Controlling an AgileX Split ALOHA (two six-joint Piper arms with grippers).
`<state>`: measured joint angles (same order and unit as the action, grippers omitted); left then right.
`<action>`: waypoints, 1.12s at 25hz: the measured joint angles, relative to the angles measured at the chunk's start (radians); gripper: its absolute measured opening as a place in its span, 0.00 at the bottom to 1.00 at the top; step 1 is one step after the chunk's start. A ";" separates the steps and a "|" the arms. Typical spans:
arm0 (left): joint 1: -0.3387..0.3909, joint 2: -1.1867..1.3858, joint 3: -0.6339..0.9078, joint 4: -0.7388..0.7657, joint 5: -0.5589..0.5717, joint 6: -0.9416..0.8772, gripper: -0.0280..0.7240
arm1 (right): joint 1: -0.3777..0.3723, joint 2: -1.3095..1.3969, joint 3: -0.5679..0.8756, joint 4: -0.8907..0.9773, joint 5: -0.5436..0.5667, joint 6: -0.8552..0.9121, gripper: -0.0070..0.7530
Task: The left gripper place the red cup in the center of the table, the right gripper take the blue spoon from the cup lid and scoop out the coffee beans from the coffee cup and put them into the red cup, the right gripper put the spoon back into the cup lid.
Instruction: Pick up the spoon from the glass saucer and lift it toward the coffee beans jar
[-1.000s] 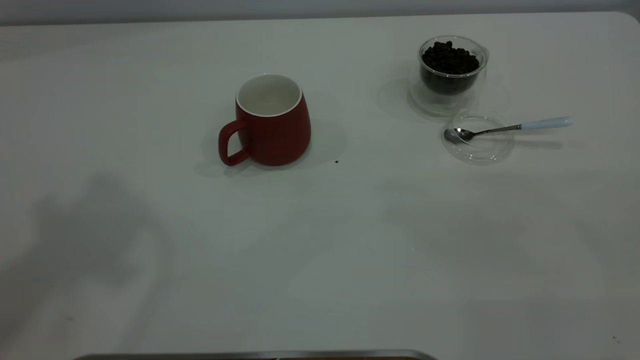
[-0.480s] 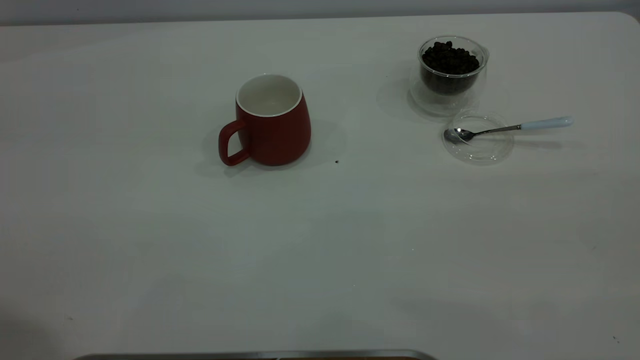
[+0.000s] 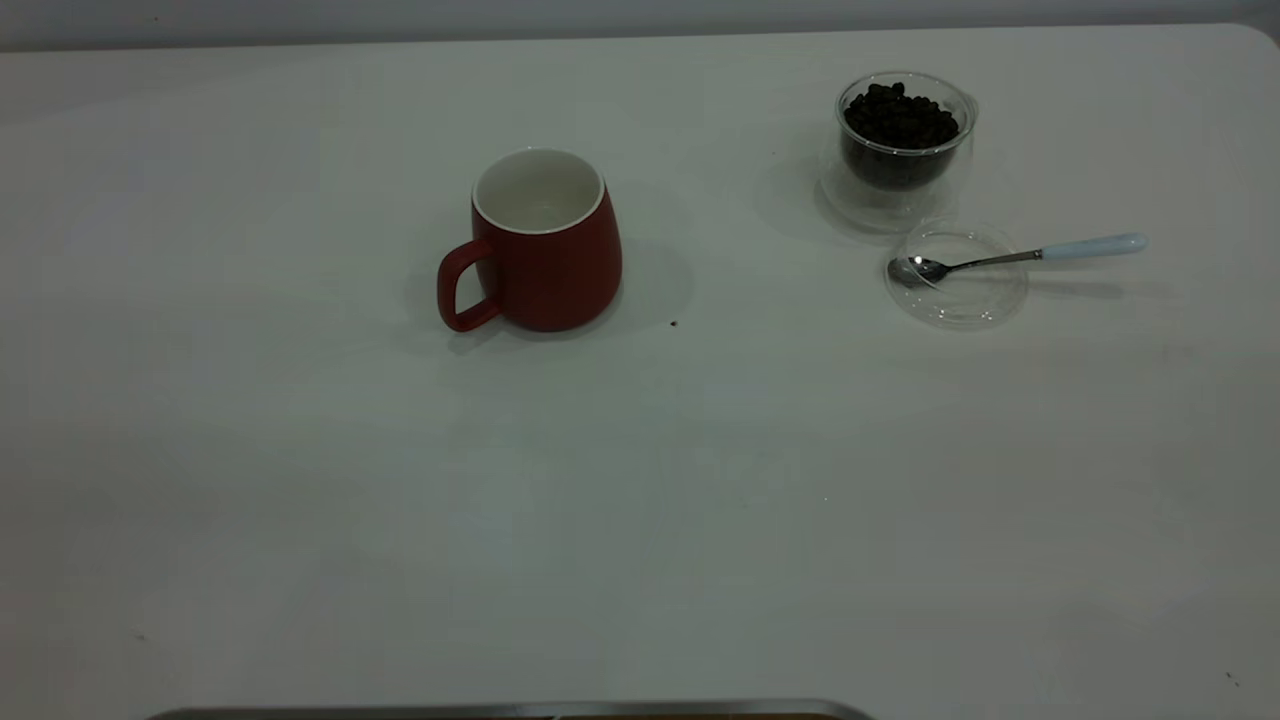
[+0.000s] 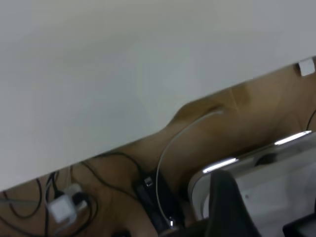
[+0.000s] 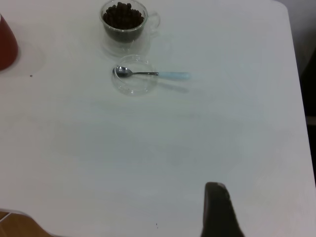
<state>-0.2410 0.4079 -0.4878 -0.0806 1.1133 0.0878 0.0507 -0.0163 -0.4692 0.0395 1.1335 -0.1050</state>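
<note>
The red cup (image 3: 545,245) stands upright near the table's middle, handle toward the front left; its edge shows in the right wrist view (image 5: 7,44). At the back right a glass coffee cup (image 3: 905,140) (image 5: 124,22) holds dark coffee beans. In front of it lies the clear cup lid (image 3: 957,275) (image 5: 134,81). The blue-handled spoon (image 3: 1020,256) (image 5: 153,74) rests with its bowl in the lid, handle pointing right. Neither gripper shows in the exterior view. My left gripper (image 4: 264,212) is open and empty, off the table's edge. My right gripper (image 5: 217,212) hangs above bare table, far from the spoon.
A tiny dark speck (image 3: 673,323) lies on the white table (image 3: 640,500) just right of the red cup. A metal edge (image 3: 500,710) runs along the front. Below the table's edge, cables and a plug (image 4: 64,210) lie on the floor.
A large shadow on the table's front left has shrunk and vanished over the last second. The cup, lid, spoon and coffee cup have not moved.
</note>
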 joint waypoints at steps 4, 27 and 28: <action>0.000 -0.083 0.001 -0.002 0.001 -0.001 0.67 | 0.000 0.000 0.000 0.000 0.000 0.000 0.66; 0.241 -0.427 0.001 -0.004 0.030 -0.001 0.67 | 0.000 0.000 0.000 0.000 0.000 0.000 0.66; 0.241 -0.427 0.001 -0.004 0.030 -0.001 0.67 | 0.000 0.000 0.000 0.000 0.000 0.000 0.66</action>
<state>0.0001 -0.0195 -0.4869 -0.0841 1.1431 0.0866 0.0507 -0.0163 -0.4692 0.0395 1.1335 -0.1050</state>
